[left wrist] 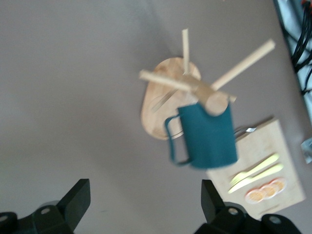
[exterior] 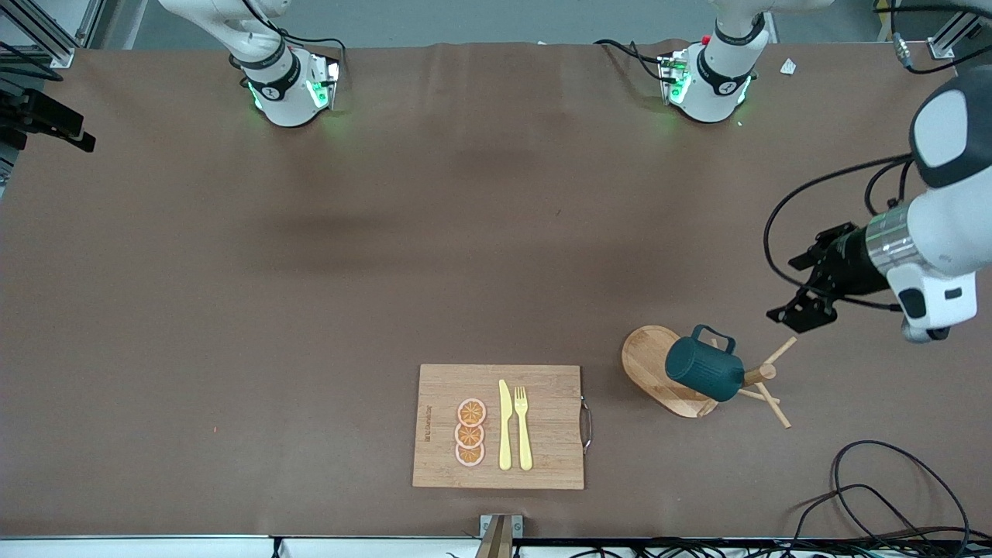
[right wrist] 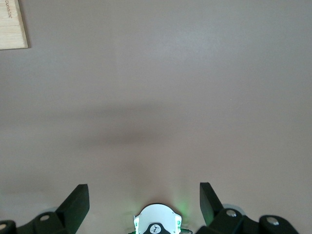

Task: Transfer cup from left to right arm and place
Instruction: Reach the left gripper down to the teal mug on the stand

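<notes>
The cup [exterior: 701, 370] is a dark teal ribbed mug that hangs tilted on a peg of the wooden peg rack [exterior: 647, 360], its handle turned up. The rack stands toward the left arm's end of the table, near the front camera. My left gripper [exterior: 798, 314] hovers open in the air beside the rack, apart from the cup. In the left wrist view the cup [left wrist: 207, 136] hangs on the rack [left wrist: 161, 102], and nothing lies between the open left gripper [left wrist: 145, 195]. My right gripper [right wrist: 145, 197] is open and empty, high over the table by its own base [right wrist: 157, 222]; the front view shows its fingers at the far left edge.
A wooden cutting board [exterior: 542, 457] lies beside the rack toward the right arm's end, bearing a yellow knife [exterior: 504, 425], a yellow fork [exterior: 524, 428] and orange slices [exterior: 470, 432]. Black cables [exterior: 891, 496] loop at the table's near corner by the left arm's end.
</notes>
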`<state>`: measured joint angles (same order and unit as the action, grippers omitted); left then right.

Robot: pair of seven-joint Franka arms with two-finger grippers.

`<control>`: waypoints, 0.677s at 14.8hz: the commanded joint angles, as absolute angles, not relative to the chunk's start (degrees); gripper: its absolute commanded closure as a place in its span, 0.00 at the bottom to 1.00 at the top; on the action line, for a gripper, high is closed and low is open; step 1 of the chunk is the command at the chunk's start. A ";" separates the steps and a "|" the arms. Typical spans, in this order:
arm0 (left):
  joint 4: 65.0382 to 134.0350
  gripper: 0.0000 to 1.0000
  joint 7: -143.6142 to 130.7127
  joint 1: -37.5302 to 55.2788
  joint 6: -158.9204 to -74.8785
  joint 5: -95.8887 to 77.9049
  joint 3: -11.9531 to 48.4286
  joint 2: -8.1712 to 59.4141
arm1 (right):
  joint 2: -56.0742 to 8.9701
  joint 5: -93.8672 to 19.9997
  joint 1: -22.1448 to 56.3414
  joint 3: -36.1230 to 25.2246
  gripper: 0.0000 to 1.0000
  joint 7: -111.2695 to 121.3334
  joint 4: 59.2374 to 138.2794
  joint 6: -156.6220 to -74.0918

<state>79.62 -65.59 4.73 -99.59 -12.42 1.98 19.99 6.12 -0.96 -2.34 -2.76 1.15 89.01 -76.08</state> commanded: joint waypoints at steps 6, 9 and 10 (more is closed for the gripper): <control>78.05 0.00 -70.66 5.71 -108.36 -16.26 2.72 26.89 | 6.94 -1.14 -2.72 -2.46 0.00 1.76 89.21 -75.50; 78.13 0.00 -70.75 6.15 -111.87 -16.43 2.81 29.35 | 6.94 -1.05 -2.72 -2.46 0.00 1.76 89.21 -75.50; 78.13 0.00 -70.66 6.24 -113.28 -16.52 2.81 30.31 | 6.94 -1.05 -2.72 -2.46 0.00 1.76 89.21 -75.50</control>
<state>79.47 -70.29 6.30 -111.30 -15.61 2.82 27.93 6.12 -0.96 -2.34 -2.76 1.17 89.00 -75.96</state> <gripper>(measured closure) 0.000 0.000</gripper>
